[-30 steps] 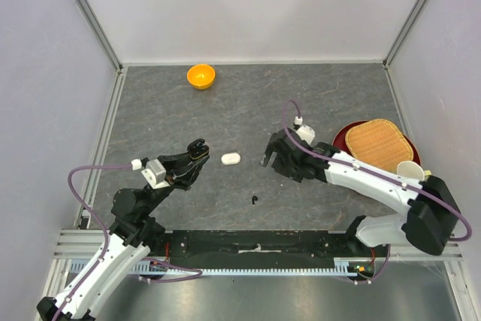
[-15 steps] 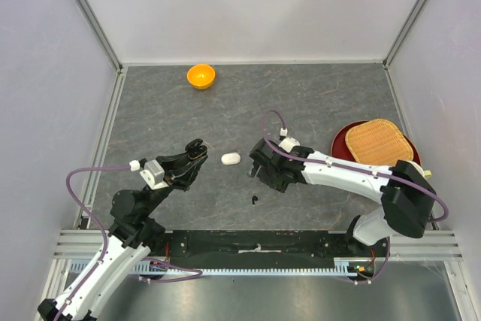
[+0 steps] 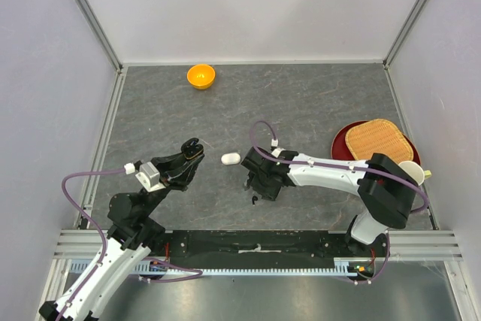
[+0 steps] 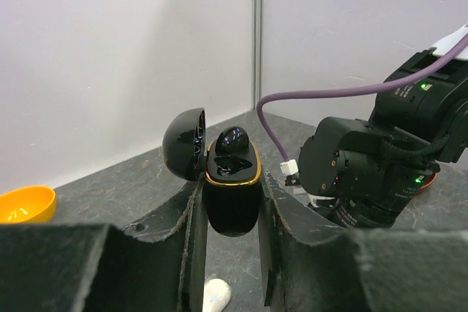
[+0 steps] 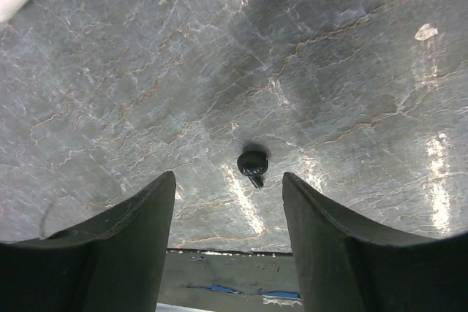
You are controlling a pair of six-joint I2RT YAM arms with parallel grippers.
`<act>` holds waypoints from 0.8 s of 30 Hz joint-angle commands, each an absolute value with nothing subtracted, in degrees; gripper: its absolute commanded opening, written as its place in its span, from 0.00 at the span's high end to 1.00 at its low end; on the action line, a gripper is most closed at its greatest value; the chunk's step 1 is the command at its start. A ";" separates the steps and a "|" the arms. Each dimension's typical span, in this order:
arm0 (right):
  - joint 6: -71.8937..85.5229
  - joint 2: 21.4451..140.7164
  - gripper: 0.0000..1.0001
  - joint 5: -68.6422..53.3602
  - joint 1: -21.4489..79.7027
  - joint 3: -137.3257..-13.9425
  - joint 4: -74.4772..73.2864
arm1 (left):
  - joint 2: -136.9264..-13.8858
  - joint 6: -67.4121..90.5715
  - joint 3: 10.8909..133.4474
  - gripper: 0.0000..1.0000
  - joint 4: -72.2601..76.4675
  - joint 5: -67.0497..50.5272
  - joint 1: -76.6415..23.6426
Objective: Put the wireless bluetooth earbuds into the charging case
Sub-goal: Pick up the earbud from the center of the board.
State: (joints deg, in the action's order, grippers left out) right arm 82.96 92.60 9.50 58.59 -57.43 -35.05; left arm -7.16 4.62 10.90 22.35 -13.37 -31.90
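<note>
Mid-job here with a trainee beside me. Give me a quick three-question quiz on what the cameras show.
1. True or false: the left pincer is shut on the charging case, and the case's lid is open.
2. Choose one: the loose black earbud is A) inside the charging case, B) lying on the table below the open right pincer, C) gripped in the left pincer.
3. Fill in: the bowl near the table's far edge is ____ in colour.

Key: 1 true; 2 B; 3 orange.
</note>
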 commanded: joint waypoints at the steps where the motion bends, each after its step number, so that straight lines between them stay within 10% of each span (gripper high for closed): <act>1: 84.37 93.51 0.34 8.09 59.33 -57.57 -34.19 | -6.59 3.96 11.69 0.98 23.12 -11.95 -31.82; 24: 83.94 97.56 0.52 9.76 59.33 -59.50 -36.30 | -5.62 4.04 11.69 0.98 22.68 -11.34 -31.82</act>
